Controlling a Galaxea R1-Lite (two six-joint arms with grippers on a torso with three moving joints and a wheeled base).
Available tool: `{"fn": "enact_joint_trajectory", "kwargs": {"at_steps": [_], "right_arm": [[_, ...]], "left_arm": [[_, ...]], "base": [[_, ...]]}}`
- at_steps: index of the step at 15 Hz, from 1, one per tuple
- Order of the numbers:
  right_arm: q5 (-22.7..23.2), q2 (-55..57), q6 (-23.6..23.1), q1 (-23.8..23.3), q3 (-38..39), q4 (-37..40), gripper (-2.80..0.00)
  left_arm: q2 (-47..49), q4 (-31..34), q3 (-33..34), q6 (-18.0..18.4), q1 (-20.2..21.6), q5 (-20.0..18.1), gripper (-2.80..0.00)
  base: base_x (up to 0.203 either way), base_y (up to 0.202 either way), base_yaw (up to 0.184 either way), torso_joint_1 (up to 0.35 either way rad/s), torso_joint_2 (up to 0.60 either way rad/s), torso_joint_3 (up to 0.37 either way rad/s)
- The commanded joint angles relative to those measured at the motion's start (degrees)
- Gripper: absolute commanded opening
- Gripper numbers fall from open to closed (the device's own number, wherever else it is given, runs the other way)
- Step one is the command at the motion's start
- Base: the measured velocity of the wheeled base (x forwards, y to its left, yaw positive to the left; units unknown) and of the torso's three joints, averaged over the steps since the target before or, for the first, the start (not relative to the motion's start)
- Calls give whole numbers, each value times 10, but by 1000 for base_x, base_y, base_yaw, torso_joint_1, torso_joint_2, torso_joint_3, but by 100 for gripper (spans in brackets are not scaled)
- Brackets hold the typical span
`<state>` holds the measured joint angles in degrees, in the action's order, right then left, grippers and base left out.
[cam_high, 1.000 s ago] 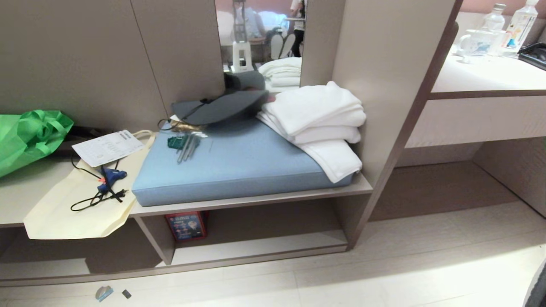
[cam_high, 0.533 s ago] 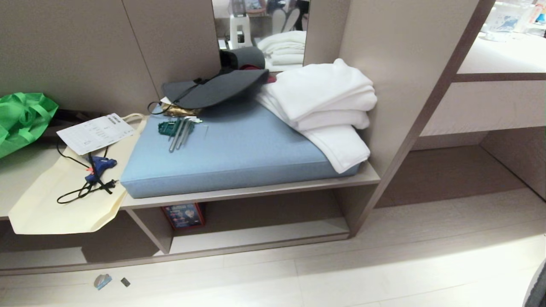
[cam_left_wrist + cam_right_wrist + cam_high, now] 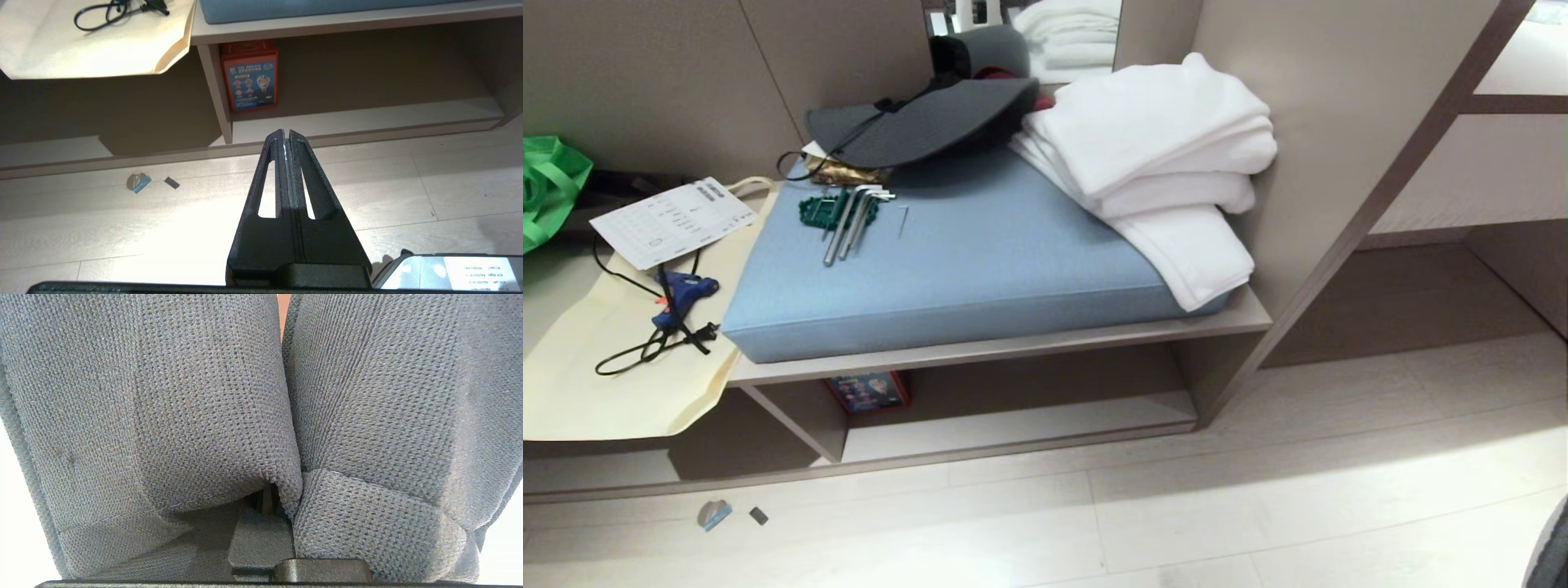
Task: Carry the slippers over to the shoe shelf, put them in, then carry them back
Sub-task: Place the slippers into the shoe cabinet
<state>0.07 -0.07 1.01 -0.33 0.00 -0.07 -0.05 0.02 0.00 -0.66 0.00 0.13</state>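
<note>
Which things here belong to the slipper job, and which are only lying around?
Belong to the job:
- slippers, gripped in the right end effector
- shoe shelf

Only lying around:
- white towels
- blue cushion
- dark hat
- hex keys
- glue gun
- green bag
- red box

Two slippers (image 3: pixel 155 416), three folded towels (image 3: pixel 1160 155)

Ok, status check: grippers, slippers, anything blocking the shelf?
Left gripper shut, empty. Right gripper shut on the slippers, grey knit fills its view. Shoe shelf ahead, only a red-blue box at its back left.
</note>
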Motion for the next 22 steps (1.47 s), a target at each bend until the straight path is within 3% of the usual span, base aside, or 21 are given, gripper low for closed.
{"fn": "enact_joint_trajectory", "kwargs": {"at_steps": [1, 22], "right_arm": [[0, 0, 0, 0, 0, 0, -280], [1, 0, -3, 0, 0, 0, -280]], "left_arm": [[0, 0, 0, 0, 0, 0, -280], [0, 0, 0, 0, 0, 0, -280]], "base": [[0, 0, 0, 7, 4, -194], [0, 0, 0, 3, 4, -199]]}}
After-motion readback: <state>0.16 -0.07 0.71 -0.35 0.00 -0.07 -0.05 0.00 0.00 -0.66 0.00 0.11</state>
